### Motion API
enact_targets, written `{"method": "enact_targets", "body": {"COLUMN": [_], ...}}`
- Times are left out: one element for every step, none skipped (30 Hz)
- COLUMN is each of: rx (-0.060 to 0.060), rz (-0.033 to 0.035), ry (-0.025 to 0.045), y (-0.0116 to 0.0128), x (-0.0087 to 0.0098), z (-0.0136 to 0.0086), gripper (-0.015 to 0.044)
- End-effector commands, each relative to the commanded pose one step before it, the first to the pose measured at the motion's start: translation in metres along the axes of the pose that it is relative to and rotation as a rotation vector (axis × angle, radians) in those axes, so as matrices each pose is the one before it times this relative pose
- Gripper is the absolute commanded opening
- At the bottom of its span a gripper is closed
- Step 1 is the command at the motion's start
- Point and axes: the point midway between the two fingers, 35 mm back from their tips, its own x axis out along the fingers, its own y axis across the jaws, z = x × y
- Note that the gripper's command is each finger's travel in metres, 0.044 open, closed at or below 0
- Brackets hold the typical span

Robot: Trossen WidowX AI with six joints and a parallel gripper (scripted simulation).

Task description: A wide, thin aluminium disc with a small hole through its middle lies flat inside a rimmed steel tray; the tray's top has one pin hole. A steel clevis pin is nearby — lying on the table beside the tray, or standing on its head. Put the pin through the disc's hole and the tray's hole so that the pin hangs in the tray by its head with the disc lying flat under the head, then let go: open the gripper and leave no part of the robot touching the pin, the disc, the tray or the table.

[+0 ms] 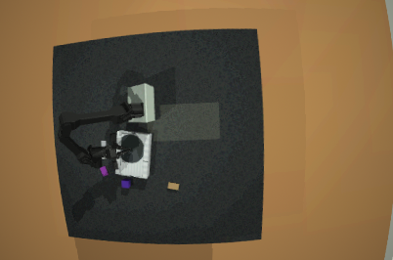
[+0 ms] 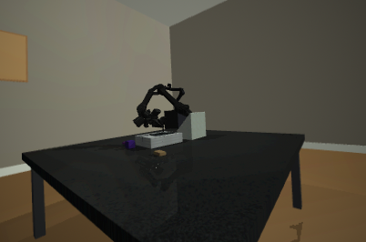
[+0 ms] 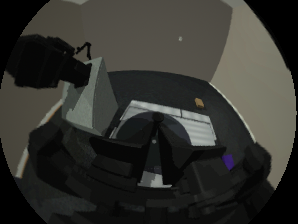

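Note:
The steel tray (image 1: 139, 172) (image 2: 167, 140) (image 3: 204, 134) stands on the dark table. The disc (image 1: 131, 147) (image 3: 177, 131) looks dark and lies flat inside the tray's rim. My gripper (image 1: 129, 151) (image 2: 163, 127) (image 3: 156, 123) is low over the tray, tilted, with its fingertips above the disc. It is shut on the pin (image 3: 158, 117), whose dark round end shows at the fingertips in the wrist view. The fingers hide the rest of the pin, and the disc's hole cannot be made out clearly. Whether the pin's lower end touches the disc cannot be told.
A tall pale block (image 1: 151, 104) (image 2: 198, 126) (image 3: 95, 110) stands beside the tray, by the arm's base. A purple block (image 1: 125, 184) (image 2: 130, 144) (image 3: 228, 162), a magenta block (image 1: 104, 171), a small white block (image 1: 103, 143) and a tan block (image 1: 173, 186) (image 2: 159, 153) (image 3: 199, 103) lie around the tray.

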Motion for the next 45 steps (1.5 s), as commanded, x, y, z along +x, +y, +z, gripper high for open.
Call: {"method": "enact_targets", "body": {"rx": [-0.0077,-0.0005,0.0,0.0,0.0,0.0,0.0,0.0,0.0,0.0,0.0,0.0,0.0,0.0,0.0,0.0,0.0,0.0,0.0,0.0,0.0,0.0,0.0,0.0,0.0,0.0,-0.0012,-0.0026,-0.0011,-0.0004,0.0012,0.0,0.0021,0.0015,0.0006,0.0,0.0,0.0,0.0,0.0,0.0,-0.0016,-0.0015,0.0007,0.0014], "rz": [-0.00704,-0.00028,0.0,0.00001,0.00002,0.00002,0.00003,0.00003,0.00003,0.00003,0.00003,0.00002,0.00002,0.00002,0.00002,0.00002,0.00002,0.00001,0.0,0.0,0.0,0.0,0.0,0.0,0.0,0.0,-0.00055,-0.0012,-0.00052,-0.00019,0.00058,0.0,0.00095,0.00066,0.00028,0.0,0.0,0.0,0.0,0.0,0.0,-0.00074,-0.00071,0.00032,0.00067], "ry": [-0.00975,-0.00095,0.0,0.0,0.0,0.00001,0.00002,0.00002,0.00003,0.00004,0.00004,0.00004,0.00003,0.00003,0.00003,0.00003,0.00002,0.00001,0.0,0.0,0.0,0.0,0.0,0.0,0.0,0.0,0.00207,0.00454,0.00197,0.00072,-0.00063,0.0,-0.00433,-0.00305,-0.00128,0.0,0.0,0.0,-0.00001,-0.00001,-0.00001,0.00416,0.00392,-0.0018,-0.0038], "y": [-0.00247,-0.00012,0.0,0.0001,0.00014,0.00014,0.00011,0.00006,0.00002,-0.00001,-0.00009,-0.00015,-0.00015,-0.00014,-0.00014,-0.00013,-0.0001,-0.00006,-0.00002,0.0,0.0,0.0,0.0,0.0,0.0,0.0,0.00022,0.00048,0.00021,0.00008,-0.00012,0.0,-0.00022,-0.00016,-0.00007,0.0,0.0,0.0,0.00001,0.00001,0.00001,0.00012,0.00011,-0.00009,-0.00018], "x": [-0.00641,-0.00047,0.0,0.00017,0.00031,0.00042,0.00051,0.0005,0.00051,0.00054,0.0006,0.00062,0.00057,0.00057,0.00057,0.00057,0.00045,0.00028,0.00009,0.0,0.0,0.0,0.0,0.0,0.0,0.0,0.00007,0.00015,0.00006,0.00002,-0.00001,0.0,-0.00016,-0.00012,-0.00005,0.0,0.0,0.0,-0.0001,-0.00013,-0.00016,0.00015,0.00014,-0.00009,-0.0002], "z": [-0.00258,-0.00016,0.0,-0.00008,-0.00028,-0.00051,-0.00078,-0.00089,-0.00103,-0.0012,-0.00134,-0.00142,-0.00131,-0.00128,-0.00128,-0.00127,-0.001,-0.00061,-0.00021,0.0,0.0,0.0,0.0,0.0,0.0,0.0,0.00006,0.00013,0.00006,0.00002,0.00004,0.0,-0.00024,-0.00017,-0.00007,0.0,0.0,0.0,0.00024,0.00031,0.00037,0.00028,0.00027,-0.00009,-0.0002], "gripper": [0.0,0.0,0.0,0.0,0.0,0.0,0.0,0.0,0.0,0.0,0.0,0.0,0.0,0.0,0.0,0.0,0.0,0.0,0.0,0.0,0.0,0.0,0.0,0.0,0.0,0.0,0.0,0.0,0.0,0.0,0.0,0.0,0.0,0.0,0.0,0.0,0.0,0.0,0.0,0.0,0.0,0.0,0.0,0.0,0.0]}}
